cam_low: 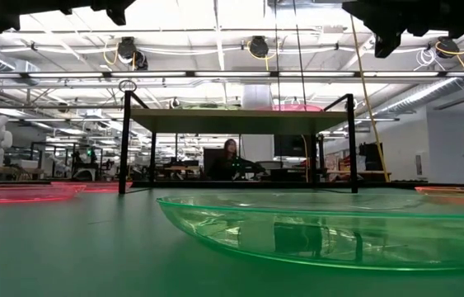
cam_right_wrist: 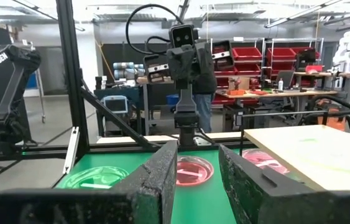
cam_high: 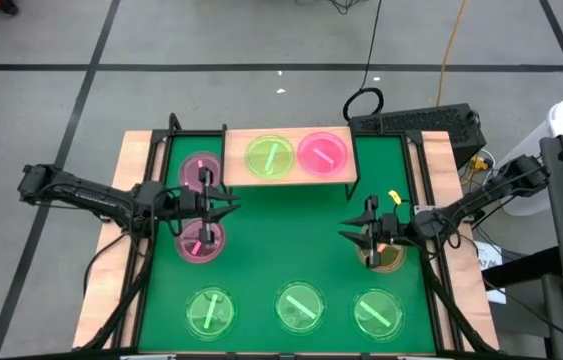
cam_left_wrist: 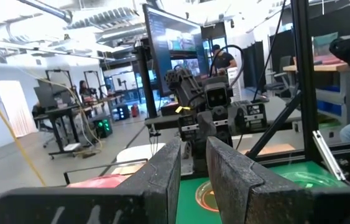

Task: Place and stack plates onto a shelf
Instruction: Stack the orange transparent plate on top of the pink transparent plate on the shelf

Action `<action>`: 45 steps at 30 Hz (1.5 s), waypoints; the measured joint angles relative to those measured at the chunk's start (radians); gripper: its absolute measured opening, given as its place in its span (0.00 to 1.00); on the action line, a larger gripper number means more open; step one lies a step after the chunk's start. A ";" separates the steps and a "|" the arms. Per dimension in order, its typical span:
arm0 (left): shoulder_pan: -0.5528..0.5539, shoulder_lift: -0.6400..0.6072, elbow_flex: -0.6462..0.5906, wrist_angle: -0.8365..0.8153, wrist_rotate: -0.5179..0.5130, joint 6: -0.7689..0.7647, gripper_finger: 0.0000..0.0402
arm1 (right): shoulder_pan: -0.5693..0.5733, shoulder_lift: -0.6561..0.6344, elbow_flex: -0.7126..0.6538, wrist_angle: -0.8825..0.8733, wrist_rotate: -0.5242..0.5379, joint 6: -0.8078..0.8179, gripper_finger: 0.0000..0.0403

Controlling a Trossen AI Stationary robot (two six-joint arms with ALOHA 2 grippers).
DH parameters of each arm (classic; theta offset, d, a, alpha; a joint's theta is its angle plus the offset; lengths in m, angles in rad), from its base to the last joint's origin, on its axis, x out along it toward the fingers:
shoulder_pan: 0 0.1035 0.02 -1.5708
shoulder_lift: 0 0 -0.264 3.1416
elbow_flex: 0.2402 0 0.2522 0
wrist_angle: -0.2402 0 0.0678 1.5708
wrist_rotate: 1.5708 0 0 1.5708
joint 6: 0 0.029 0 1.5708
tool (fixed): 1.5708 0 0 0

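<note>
The shelf stands at the mat's far edge with a green plate and a pink plate side by side on its board. Two pink plates lie on the green mat at the left. An orange plate lies at the right, and three green plates lie along the near edge. My left gripper is open and empty, held level above the mat by the nearer pink plate. My right gripper is open and empty, held level above the orange plate's left side.
Black frame posts stand at the mat's far corners. A keyboard and cables lie beyond the far right corner. The mat's middle between the two grippers is bare. In the low view a green plate fills the foreground.
</note>
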 joint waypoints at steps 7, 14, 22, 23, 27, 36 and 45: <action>0.000 0.000 0.000 0.004 -0.005 0.032 0.21 | 0.000 0.000 0.000 -0.011 0.000 0.008 0.26; 0.000 0.000 0.000 0.004 -0.015 0.032 0.21 | 0.000 0.000 0.001 -0.053 0.030 0.012 0.26; 0.000 0.000 0.000 0.004 -0.016 0.014 0.21 | 0.000 0.013 0.001 -0.061 0.050 0.052 0.26; 0.000 0.000 0.000 0.004 -0.016 0.018 0.21 | 0.000 0.017 0.001 -0.060 0.050 0.053 0.26; 0.000 0.000 0.000 0.004 -0.020 0.022 0.21 | 0.000 0.025 0.001 -0.068 0.050 0.053 0.26; 0.000 0.000 0.000 0.004 -0.020 0.017 0.21 | 0.000 0.025 0.001 -0.079 0.088 0.050 0.26; 0.000 0.000 0.000 0.004 -0.020 0.018 0.21 | 0.000 0.024 0.108 -0.260 0.100 0.059 0.26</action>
